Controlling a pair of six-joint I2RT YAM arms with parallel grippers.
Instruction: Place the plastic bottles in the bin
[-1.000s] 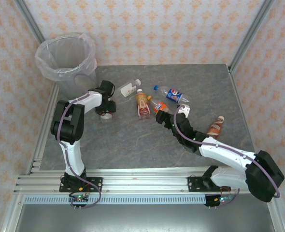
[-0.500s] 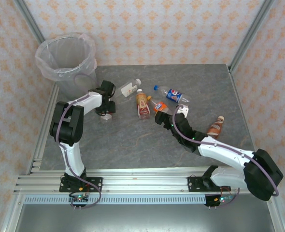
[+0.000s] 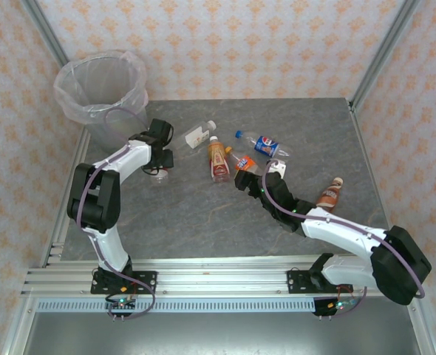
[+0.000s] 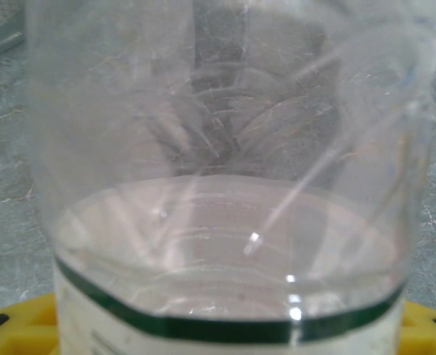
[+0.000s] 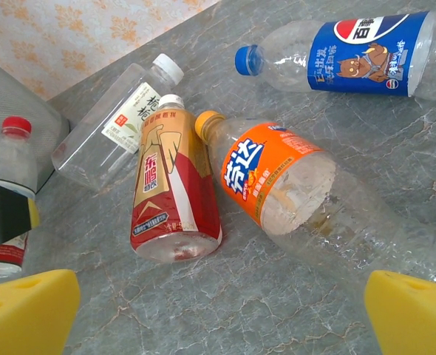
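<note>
Plastic bottles noted loose on the table. Right gripper fully open, holding nothing; orange-label bottle lies just ahead of its fingertips. Brown-label bottle near the right edge. Beyond, red-and-gold bottle, blue-label bottle and white-label bottle lie mid-table. Left gripper, left of that group, clamped on a clear red-capped bottle. Bin stands at the far-left corner.
</note>
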